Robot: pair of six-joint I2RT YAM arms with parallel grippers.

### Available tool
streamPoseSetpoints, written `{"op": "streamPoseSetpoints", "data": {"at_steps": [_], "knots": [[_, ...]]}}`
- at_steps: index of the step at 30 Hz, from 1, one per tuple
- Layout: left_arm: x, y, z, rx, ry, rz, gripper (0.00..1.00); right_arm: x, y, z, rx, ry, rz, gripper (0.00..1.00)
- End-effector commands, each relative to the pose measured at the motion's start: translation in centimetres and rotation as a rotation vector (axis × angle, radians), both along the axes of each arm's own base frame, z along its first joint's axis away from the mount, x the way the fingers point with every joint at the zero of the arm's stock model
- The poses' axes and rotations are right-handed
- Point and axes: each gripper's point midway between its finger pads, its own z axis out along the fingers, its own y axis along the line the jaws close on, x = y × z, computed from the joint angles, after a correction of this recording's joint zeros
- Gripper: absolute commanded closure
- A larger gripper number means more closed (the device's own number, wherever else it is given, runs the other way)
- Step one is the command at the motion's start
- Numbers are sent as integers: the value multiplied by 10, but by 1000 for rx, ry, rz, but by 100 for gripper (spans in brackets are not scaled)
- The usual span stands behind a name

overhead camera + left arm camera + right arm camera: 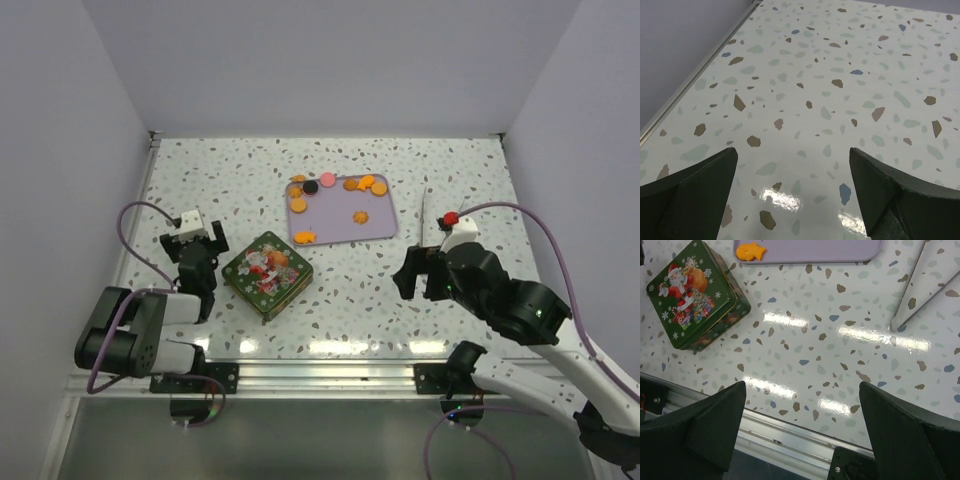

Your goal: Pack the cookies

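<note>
The cookies [298,204] lie scattered on a lavender tray [330,218] at the table's middle back. Most are round and orange, one is black [311,187] and one pink [328,179]. A shut green Christmas tin [266,274] stands left of the tray's front. My left gripper [195,240] hovers open just left of the tin; its own view shows only bare speckled table between its fingers [700,195]. My right gripper [420,278] is open over the table's front, right of the tin, holding nothing. Its view catches the tin [695,295] and an orange fish-shaped cookie [751,251] on the tray's edge [810,254].
Metal tongs [424,212] lie on the table right of the tray, also seen as tongs [915,290] in the right wrist view. An aluminium rail [320,378] runs along the near table edge. Walls close the table on the left, back and right.
</note>
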Motion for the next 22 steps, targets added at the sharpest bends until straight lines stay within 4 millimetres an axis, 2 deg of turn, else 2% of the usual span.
{"op": "streamPoseSetpoints", "data": {"at_steps": [1,3,4,6,7,9,11,22], "knots": [[23,-7,40,63,-160,-76,0,7,5,4,16,-7,-22,1],[10,-7,30,98,-177,-102,0,7,6,1,14,-1,-21,1],[10,-5,39,99,-237,-88,0,6,6,-1,14,3,-20,1],[15,-8,29,53,-177,-93,0,6,7,-5,13,12,-18,1],[15,-6,35,69,-218,-83,0,6,7,-6,12,13,-15,1],[19,-7,29,57,-168,-84,0,7,7,-11,-1,18,-19,1],[17,-5,34,69,-203,-79,0,10,7,-14,-15,14,-25,1],[18,-6,30,64,-183,-81,0,50,17,-5,-64,-111,-91,1]]}}
